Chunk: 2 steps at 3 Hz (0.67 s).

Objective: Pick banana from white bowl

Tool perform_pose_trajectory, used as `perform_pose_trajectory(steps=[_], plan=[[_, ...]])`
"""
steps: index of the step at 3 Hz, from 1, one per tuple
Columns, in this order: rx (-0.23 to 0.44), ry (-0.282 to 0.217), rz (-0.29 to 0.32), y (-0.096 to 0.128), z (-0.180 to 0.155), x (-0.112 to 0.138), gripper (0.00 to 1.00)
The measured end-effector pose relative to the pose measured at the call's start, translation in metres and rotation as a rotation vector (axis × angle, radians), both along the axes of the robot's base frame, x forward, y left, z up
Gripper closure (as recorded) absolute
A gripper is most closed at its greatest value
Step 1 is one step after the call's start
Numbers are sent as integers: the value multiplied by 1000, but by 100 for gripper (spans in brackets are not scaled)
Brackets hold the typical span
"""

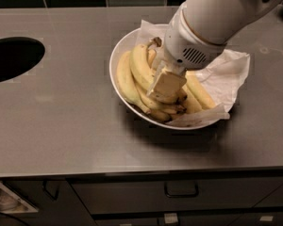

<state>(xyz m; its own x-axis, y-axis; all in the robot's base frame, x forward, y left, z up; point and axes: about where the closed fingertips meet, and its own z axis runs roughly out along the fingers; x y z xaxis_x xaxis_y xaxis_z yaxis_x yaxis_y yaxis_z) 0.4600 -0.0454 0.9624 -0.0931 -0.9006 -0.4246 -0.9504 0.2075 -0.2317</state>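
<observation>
The white bowl (114, 60) sits on the steel counter, lined with crumpled white paper (226, 74) that spills over its right rim. Several yellow bananas lie in it. One strongly curved banana (140, 65) with a grey-brown stem stub rests left of centre, and another (124, 81) lies along the left rim. My gripper (166, 84) is over the bowl, its cream-coloured tip just above the middle bananas. My white arm comes in from the upper right and hides the bowl's back right part.
A dark round opening (12, 58) is cut into the counter at the far left. The counter's front edge runs below the bowl, with a drawer handle (181, 190) under it. Dark tiles line the back wall.
</observation>
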Motion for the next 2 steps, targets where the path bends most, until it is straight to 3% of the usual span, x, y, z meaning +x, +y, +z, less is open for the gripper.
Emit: perform_pose_trajectory(steps=[2], plan=[[-19, 49, -16, 1, -17, 9, 45]])
